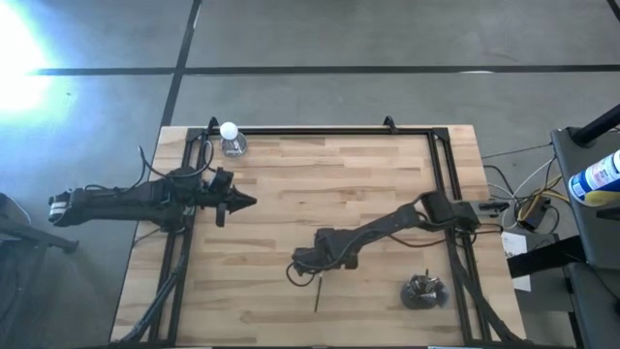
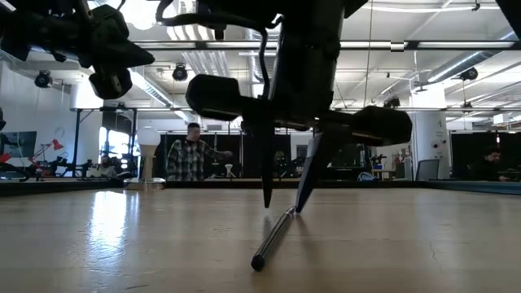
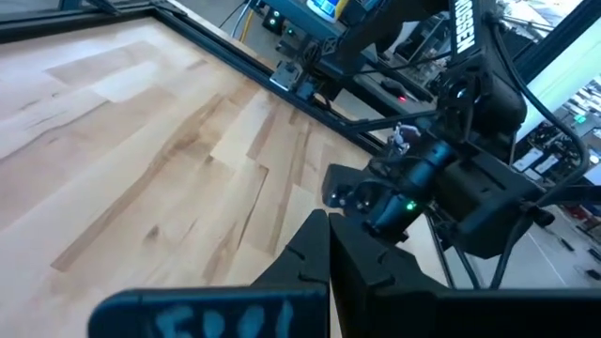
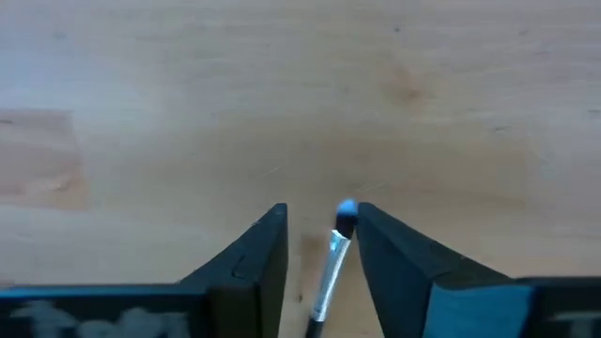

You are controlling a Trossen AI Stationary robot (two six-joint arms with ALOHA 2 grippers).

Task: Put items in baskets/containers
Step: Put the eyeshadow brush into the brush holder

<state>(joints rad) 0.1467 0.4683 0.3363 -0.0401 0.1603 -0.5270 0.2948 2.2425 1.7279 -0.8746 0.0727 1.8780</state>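
Light: ceiling fixtures, even | Glare: floor (image 1: pixel 19 48) top-left (blown out), sheen on table (image 2: pixel 114 220) | Arms: backlit silhouettes | Blur: left fingers (image 3: pixel 310 272) defocused

Grey concrete floor (image 1: pixel 387 34) around the table; a person (image 2: pixel 190 153) stands beyond under ceiling lights (image 2: pixel 146 12)
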